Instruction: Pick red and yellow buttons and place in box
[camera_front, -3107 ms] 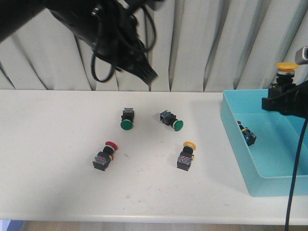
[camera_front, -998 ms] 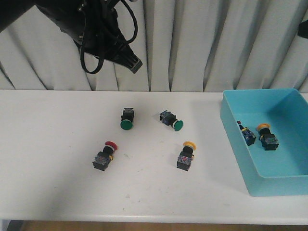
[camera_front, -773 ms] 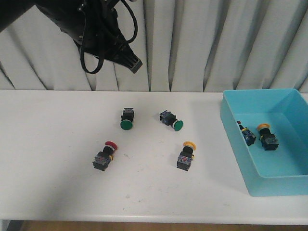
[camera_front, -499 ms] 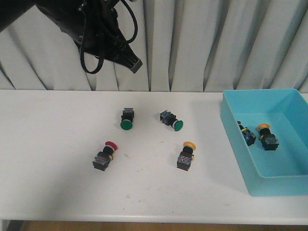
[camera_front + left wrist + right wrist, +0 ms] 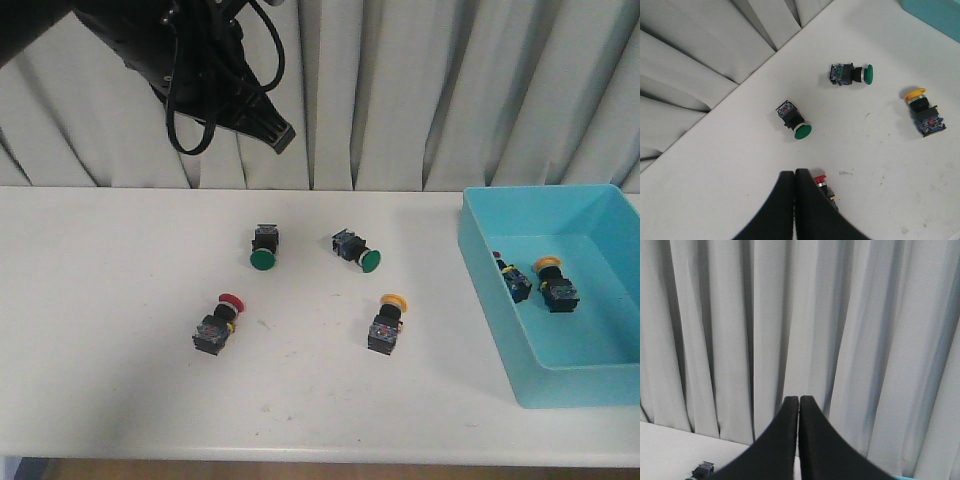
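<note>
A red button (image 5: 222,322) lies on the white table left of centre, and a yellow button (image 5: 387,322) lies right of centre. The turquoise box (image 5: 575,386) at the right holds a yellow button (image 5: 553,286) and another button (image 5: 514,281) with a bit of red showing. My left gripper (image 5: 281,136) hangs shut and empty high above the table's back. In the left wrist view its fingertips (image 5: 794,173) partly hide the red button (image 5: 821,179); the yellow button (image 5: 924,112) lies apart. My right gripper (image 5: 798,399) is shut, empty, and faces the curtain.
Two green-capped buttons (image 5: 263,248) (image 5: 357,250) lie behind the red and yellow ones. They also show in the left wrist view as green buttons (image 5: 795,120) (image 5: 850,74). A pleated curtain (image 5: 420,90) backs the table. The table's front edge (image 5: 300,455) runs along the bottom.
The yellow button once held over the box by my right gripper now lies inside it. The right arm has left the front view. The left arm shifted slightly left; nothing moved in the last second.
</note>
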Controlling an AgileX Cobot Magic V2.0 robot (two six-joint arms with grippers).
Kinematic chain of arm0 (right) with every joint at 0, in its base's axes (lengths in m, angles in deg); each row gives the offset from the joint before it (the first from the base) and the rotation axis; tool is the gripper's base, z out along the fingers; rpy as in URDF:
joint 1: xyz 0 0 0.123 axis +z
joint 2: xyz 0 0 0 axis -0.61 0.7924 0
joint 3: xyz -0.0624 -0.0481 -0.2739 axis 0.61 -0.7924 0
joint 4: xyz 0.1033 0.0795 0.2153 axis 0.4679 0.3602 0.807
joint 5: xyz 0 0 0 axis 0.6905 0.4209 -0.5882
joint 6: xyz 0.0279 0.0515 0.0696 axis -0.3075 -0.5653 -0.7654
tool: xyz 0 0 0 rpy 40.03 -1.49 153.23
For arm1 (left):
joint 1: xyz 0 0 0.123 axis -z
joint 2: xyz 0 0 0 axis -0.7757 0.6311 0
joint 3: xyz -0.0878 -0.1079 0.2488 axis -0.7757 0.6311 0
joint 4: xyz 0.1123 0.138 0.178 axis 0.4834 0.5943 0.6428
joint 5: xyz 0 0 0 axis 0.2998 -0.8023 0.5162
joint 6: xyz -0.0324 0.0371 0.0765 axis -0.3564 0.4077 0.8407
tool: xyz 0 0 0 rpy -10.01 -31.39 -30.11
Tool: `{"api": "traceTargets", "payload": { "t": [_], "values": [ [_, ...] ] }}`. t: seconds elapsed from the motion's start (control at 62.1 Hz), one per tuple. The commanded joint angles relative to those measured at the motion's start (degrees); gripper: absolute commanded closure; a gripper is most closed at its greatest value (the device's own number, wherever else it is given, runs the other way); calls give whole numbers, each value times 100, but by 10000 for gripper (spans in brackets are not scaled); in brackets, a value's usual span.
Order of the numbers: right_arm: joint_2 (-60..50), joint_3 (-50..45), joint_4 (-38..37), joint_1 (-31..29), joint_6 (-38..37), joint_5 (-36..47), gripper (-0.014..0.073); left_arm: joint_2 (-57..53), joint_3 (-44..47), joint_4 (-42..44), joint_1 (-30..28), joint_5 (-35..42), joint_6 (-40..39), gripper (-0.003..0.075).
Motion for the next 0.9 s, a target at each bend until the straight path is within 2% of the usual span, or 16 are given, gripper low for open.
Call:
{"api": "traceTargets", "payload": {
  "t": [0.0, 0.402, 0.531, 0.66, 0.885],
  "values": [
    [63, 137, 92, 6, 15, 348, 601, -259, -153, 90, 3, 146, -71, 717],
    [63, 137, 92, 6, 15, 348, 601, -203, -153, 153, 3, 166, -63, 717],
    [63, 137, 97, 6, 15, 348, 601, -587, 79, 86, -14, 789, -213, 717],
    [63, 137, 97, 6, 15, 348, 601, -1608, 1512, 86, -208, 2177, -573, 717],
    [63, 137, 139, 6, 15, 347, 601, -3958, 5342, 86, -983, 4902, -1667, 717]
  ]
}}
